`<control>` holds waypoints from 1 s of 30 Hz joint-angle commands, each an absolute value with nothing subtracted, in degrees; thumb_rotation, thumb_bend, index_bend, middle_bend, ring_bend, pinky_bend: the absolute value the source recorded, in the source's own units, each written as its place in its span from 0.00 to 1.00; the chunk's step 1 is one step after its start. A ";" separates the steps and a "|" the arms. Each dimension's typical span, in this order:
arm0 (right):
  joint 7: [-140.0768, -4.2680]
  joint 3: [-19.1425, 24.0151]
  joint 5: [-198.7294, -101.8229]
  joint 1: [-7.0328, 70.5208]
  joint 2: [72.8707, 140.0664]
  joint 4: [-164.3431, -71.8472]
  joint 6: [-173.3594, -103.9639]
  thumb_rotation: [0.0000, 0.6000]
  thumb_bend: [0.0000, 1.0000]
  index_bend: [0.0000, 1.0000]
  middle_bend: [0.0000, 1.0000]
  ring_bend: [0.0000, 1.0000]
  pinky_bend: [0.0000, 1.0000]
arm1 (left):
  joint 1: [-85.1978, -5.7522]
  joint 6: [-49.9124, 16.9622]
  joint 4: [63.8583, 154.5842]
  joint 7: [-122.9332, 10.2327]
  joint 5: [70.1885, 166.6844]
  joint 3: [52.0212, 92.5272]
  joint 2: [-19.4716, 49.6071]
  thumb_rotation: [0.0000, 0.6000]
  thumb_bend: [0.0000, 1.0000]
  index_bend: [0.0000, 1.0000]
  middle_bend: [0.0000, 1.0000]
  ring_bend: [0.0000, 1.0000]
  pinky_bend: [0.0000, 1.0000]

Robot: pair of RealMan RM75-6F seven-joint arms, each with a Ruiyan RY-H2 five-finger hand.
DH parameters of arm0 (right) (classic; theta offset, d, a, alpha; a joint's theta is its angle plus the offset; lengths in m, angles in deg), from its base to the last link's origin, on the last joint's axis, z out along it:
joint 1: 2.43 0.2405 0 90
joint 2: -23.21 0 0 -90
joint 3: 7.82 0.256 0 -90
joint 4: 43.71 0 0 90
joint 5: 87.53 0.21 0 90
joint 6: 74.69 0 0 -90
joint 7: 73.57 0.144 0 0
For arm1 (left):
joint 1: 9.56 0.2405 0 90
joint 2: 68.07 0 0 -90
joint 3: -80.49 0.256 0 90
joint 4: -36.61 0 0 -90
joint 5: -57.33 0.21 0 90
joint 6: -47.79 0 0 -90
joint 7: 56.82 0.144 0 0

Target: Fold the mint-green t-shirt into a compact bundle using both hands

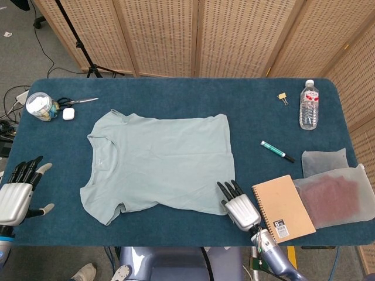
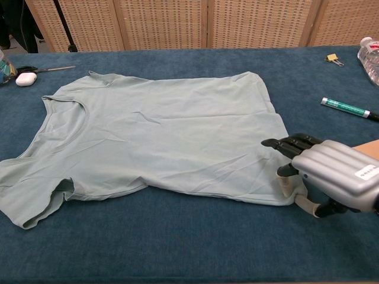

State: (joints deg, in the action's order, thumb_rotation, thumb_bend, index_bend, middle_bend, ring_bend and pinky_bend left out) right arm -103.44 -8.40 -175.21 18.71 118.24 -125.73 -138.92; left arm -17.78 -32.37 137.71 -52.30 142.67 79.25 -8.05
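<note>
The mint-green t-shirt (image 1: pixel 158 163) lies flat at the middle of the counter (image 1: pixel 176 93). The right hand (image 2: pixel 328 176) sits on its near right hem corner, thumb and finger closing to pinch it. The left hand (image 1: pixel 16 190) hovers released off the left edge. A shallow pinch could snag only one layer, dragging the shirt askew toward the notebook (image 1: pixel 283 207).

Head view high, looking steeply down, whole table (image 1: pixel 53 228), chest view low, close, both sharing t-shirt (image 1: pixel 164 161).

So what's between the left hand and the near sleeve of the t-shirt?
Only bare blue table. The head view shows the left hand open at the table's edge, well apart from the t-shirt sleeve.
</note>
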 commanded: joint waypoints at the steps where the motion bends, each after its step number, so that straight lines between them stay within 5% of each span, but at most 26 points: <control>1: -101.49 -8.66 -176.66 18.91 118.64 -124.45 -140.13 1.00 0.57 0.65 0.00 0.00 0.00 | -17.83 -32.33 137.65 -52.14 142.69 79.26 -7.93 1.00 0.00 0.00 0.00 0.00 0.00; 12: -90.22 -10.45 -183.26 18.98 117.82 -120.57 -146.17 1.00 0.63 0.67 0.03 0.00 0.00 | -18.58 -33.76 133.09 -54.88 149.82 80.95 -5.10 1.00 0.00 0.00 0.00 0.00 0.00; 30: -79.67 -12.81 -188.47 18.63 117.06 -113.54 -151.65 1.00 0.65 0.68 0.04 0.00 0.00 | -18.15 -39.92 110.92 -65.00 161.20 85.77 9.87 1.00 0.00 0.07 0.00 0.00 0.00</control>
